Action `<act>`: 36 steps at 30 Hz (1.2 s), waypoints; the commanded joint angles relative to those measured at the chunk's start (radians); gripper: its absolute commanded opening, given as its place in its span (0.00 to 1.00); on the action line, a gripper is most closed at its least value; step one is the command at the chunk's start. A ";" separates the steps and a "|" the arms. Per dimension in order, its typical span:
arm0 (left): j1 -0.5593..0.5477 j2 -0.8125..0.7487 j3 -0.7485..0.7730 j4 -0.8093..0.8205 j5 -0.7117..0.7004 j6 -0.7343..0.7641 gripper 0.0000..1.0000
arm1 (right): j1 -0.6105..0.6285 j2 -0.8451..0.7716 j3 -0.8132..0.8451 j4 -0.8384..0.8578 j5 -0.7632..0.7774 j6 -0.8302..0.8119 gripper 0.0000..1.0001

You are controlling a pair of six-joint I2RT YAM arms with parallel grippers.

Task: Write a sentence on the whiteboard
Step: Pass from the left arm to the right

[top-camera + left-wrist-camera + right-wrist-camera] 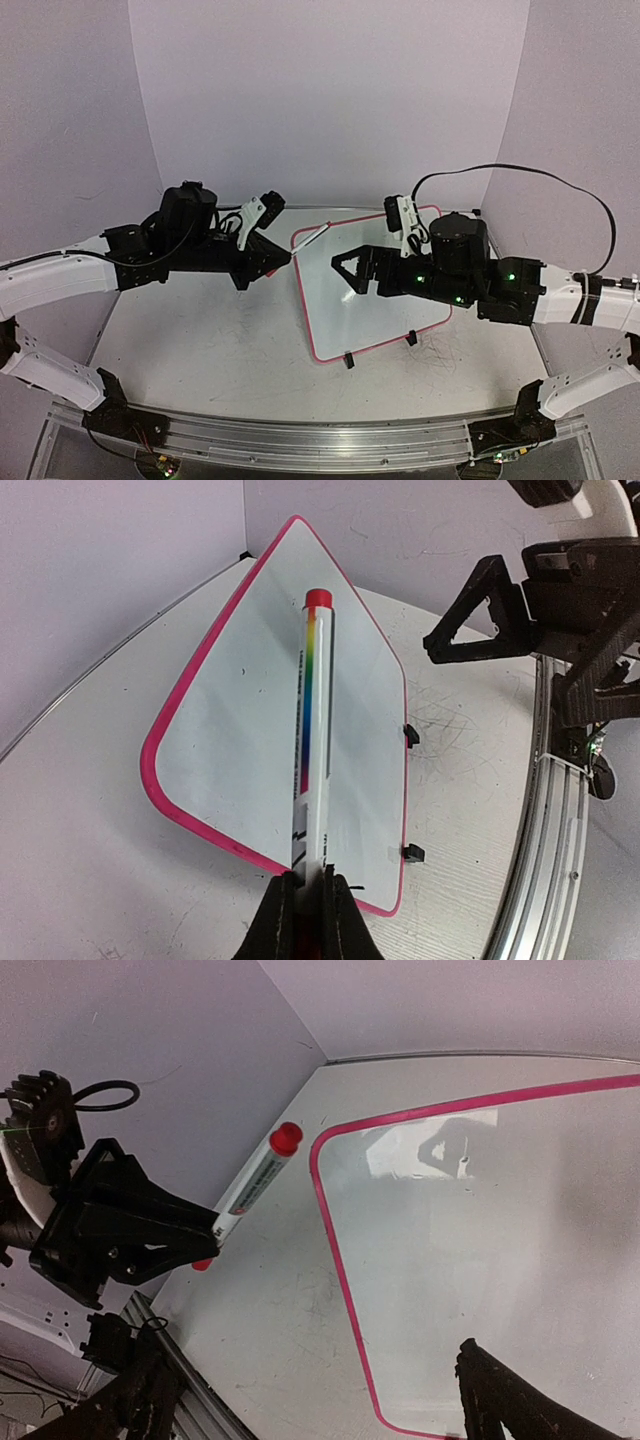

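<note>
In the middle of the top view, the whiteboard (335, 310) lies askew on the bench (200, 330), its glossy white face ringed by a thin pink-red frame with two black clip feet (349, 360) along the lower edge. At its upper left, the left claw (310, 895) pinches a white, rainbow-striped marker (318, 720), the red-capped end near the board's corner. The right claw (342, 272) hangs spread wide over the board, hiding part of its face.

The whiteboard (350, 322), glossy white with a thin pink frame and two black clip feet, lay flat and askew on the table (200, 330).
</note>
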 commanded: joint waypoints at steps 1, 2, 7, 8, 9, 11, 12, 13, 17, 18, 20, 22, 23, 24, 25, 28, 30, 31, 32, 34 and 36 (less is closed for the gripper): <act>-0.016 0.020 0.000 0.041 -0.044 0.032 0.00 | -0.042 -0.004 0.053 0.047 -0.121 0.046 0.98; -0.018 0.023 0.000 0.040 -0.047 0.034 0.00 | -0.061 0.005 0.060 0.050 -0.163 0.050 0.97; -0.033 0.031 -0.004 0.039 -0.048 0.043 0.00 | -0.087 0.072 0.115 0.056 -0.260 0.051 0.91; -0.038 0.032 -0.005 0.039 -0.046 0.047 0.00 | -0.092 0.085 0.123 0.055 -0.271 0.057 0.90; -0.042 0.030 -0.007 0.039 -0.043 0.050 0.00 | -0.101 0.094 0.129 0.055 -0.283 0.063 0.88; -0.049 0.026 -0.009 0.039 -0.036 0.055 0.00 | -0.123 0.115 0.142 0.063 -0.322 0.079 0.85; -0.051 0.024 -0.011 0.039 -0.032 0.057 0.00 | -0.136 0.125 0.147 0.072 -0.338 0.092 0.84; -0.053 0.021 -0.012 0.039 -0.028 0.058 0.00 | -0.146 0.136 0.152 0.082 -0.361 0.098 0.83; -0.063 0.013 -0.017 0.039 -0.015 0.062 0.00 | -0.166 0.185 0.183 0.102 -0.429 0.099 0.75; -0.067 0.014 -0.018 0.039 -0.013 0.064 0.00 | -0.167 0.196 0.190 0.108 -0.442 0.098 0.73; -0.074 0.013 -0.018 0.039 -0.008 0.068 0.00 | -0.170 0.217 0.200 0.121 -0.475 0.097 0.69; -0.078 0.010 -0.019 0.038 0.001 0.068 0.00 | -0.173 0.240 0.211 0.134 -0.516 0.098 0.63; -0.080 0.008 -0.020 0.039 0.004 0.069 0.00 | -0.174 0.249 0.215 0.139 -0.531 0.100 0.59; -0.081 0.006 -0.021 0.039 0.007 0.070 0.00 | -0.175 0.257 0.215 0.146 -0.545 0.102 0.54; -0.083 0.005 -0.021 0.039 0.008 0.072 0.00 | -0.177 0.264 0.214 0.155 -0.558 0.105 0.51; -0.087 -0.001 -0.024 0.038 0.010 0.077 0.00 | -0.180 0.274 0.211 0.175 -0.588 0.110 0.42; -0.088 -0.002 -0.024 0.039 0.012 0.078 0.00 | -0.184 0.273 0.204 0.187 -0.596 0.112 0.37; -0.089 -0.003 -0.024 0.039 0.011 0.076 0.00 | -0.186 0.272 0.200 0.193 -0.600 0.115 0.33; -0.090 -0.003 -0.024 0.039 0.007 0.073 0.00 | -0.187 0.269 0.195 0.198 -0.606 0.116 0.27; -0.090 -0.002 -0.021 0.039 -0.010 0.067 0.00 | -0.191 0.260 0.185 0.205 -0.608 0.118 0.14; -0.090 -0.003 -0.021 0.039 -0.022 0.065 0.10 | -0.195 0.243 0.165 0.213 -0.594 0.121 0.02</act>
